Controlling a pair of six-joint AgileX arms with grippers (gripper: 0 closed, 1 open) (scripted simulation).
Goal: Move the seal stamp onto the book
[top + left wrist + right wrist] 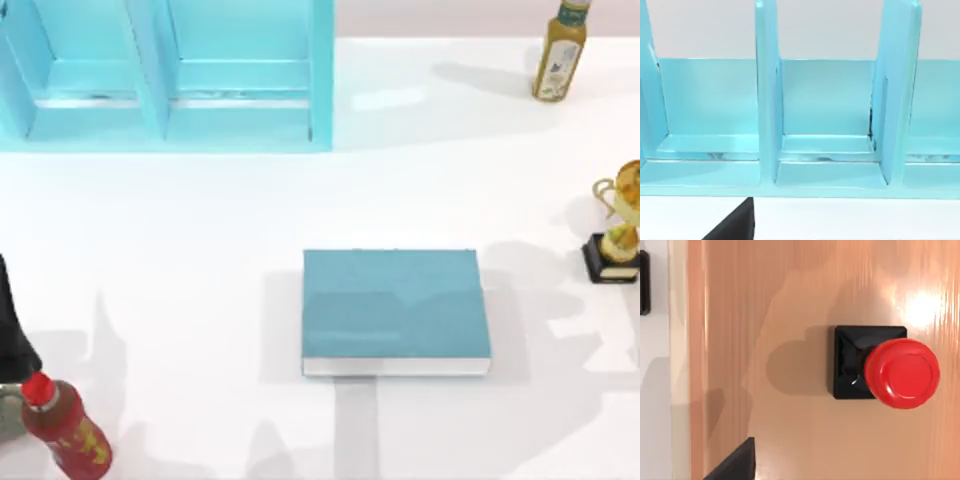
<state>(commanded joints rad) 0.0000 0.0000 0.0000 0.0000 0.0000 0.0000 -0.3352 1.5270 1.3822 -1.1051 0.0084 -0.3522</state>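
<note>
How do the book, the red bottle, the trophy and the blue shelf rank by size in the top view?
1. Blue shelf, though cut off by the frame.
2. Book.
3. Red bottle and trophy: similar, both partly cropped, so unranked.

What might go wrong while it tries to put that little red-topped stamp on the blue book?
The seal stamp has a rounded, glossy knob, so it may slip when gripped. It sits on a wooden surface near an edge, so a nudge could tip it off. The trophy stands close to the book and could be bumped.
</note>
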